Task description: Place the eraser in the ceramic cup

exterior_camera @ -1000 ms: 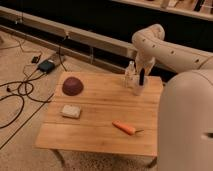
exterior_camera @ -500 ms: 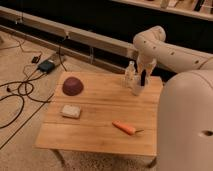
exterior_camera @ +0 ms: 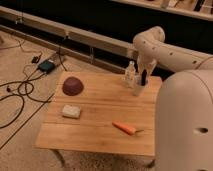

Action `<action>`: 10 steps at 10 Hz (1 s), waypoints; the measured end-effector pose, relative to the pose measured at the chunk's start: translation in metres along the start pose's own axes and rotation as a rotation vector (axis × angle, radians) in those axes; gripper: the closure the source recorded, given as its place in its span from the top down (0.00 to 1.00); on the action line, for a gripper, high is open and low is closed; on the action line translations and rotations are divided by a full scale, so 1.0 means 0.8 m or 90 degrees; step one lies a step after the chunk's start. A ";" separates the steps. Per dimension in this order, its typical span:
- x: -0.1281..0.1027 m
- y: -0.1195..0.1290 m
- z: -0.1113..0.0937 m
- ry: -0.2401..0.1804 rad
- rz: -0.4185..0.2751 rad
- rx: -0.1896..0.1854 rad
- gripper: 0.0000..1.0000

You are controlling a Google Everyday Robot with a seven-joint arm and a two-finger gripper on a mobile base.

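Observation:
The ceramic cup is a small whitish cylinder near the far right edge of the wooden table. My gripper hangs from the white arm right above the cup's mouth. A slim dark block, the eraser, stands upright at the cup's mouth, just under the gripper. I cannot tell whether it is held or resting in the cup.
A clear plastic bottle stands just left of the cup. A dark red dome-shaped bowl sits at the table's far left, a flat white pad in front of it, and a carrot lies near the front right. Cables lie on the floor to the left.
The gripper with the dark block has dipped slightly lower over the cup. Everything else on the table has stayed put.

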 end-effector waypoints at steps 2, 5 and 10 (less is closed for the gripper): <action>-0.002 0.002 0.003 -0.001 -0.004 0.003 0.17; -0.007 0.008 0.003 -0.012 -0.009 0.003 0.47; -0.006 0.017 0.005 -0.017 -0.018 0.003 0.80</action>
